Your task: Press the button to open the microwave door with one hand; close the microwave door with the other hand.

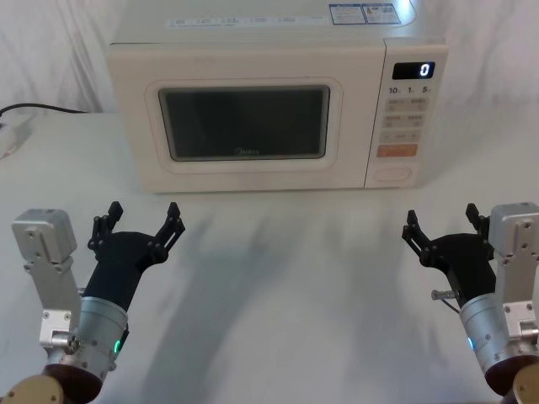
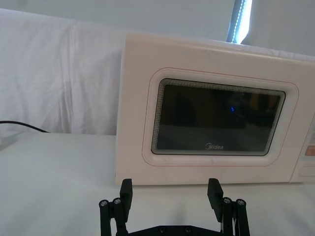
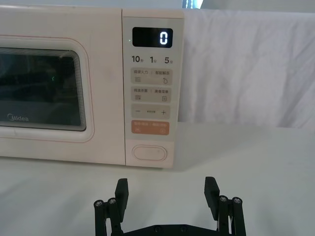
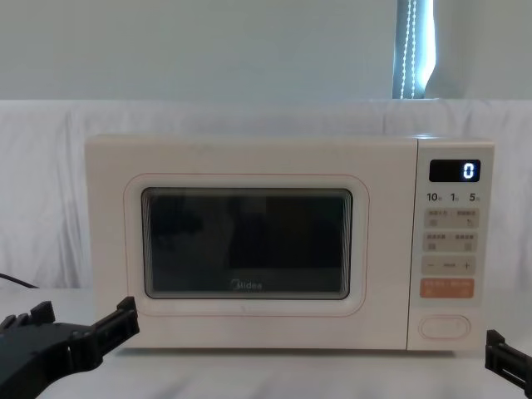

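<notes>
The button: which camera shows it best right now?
The right wrist view: the button sits large and head-on, just beyond the open right hand. Head and chest views show it smaller at the panel's bottom; the left wrist view catches only its edge.

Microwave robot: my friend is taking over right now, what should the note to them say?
Left gripper: open, empty, low over the table in front of the microwave door.
Right gripper: open, empty, low in front of the control panel, short of the button.
Door is shut; display reads 0.
Done: nothing yet.
Left: press the button with one gripper, then push the door closed with the other.
</notes>
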Tool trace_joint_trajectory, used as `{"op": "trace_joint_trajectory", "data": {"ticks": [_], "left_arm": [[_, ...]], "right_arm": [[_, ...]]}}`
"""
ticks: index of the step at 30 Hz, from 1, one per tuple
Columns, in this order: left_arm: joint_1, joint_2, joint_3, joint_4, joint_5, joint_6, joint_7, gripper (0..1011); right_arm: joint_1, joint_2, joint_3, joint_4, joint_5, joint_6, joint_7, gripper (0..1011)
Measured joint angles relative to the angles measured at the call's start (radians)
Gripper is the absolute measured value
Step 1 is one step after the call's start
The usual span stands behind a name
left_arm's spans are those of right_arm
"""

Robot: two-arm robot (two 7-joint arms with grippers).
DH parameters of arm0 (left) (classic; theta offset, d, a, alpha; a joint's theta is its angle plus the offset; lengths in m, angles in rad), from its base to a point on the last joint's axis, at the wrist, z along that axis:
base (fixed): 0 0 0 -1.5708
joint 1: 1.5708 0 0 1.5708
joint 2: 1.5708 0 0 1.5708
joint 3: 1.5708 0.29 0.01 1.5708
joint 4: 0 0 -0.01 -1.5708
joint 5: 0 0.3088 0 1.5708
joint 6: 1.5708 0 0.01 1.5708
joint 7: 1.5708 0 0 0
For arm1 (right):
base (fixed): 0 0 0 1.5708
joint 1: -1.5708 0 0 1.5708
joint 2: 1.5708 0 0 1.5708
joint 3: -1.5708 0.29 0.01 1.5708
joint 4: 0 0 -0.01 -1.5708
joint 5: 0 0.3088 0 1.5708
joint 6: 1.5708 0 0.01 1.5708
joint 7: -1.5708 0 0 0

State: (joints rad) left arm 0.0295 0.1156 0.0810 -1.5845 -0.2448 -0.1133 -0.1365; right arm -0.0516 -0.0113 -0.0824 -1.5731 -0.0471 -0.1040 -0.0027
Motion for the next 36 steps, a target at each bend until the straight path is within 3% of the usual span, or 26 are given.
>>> {"op": "trace_joint_trajectory", "data": {"ticks": [36], "left_arm": [[0.000,0.000,0.000,0.000,0.000,0.000,0.000,1001]], "right_arm": [[0.000,0.000,0.000,0.000,0.000,0.000,0.000,1002]]}}
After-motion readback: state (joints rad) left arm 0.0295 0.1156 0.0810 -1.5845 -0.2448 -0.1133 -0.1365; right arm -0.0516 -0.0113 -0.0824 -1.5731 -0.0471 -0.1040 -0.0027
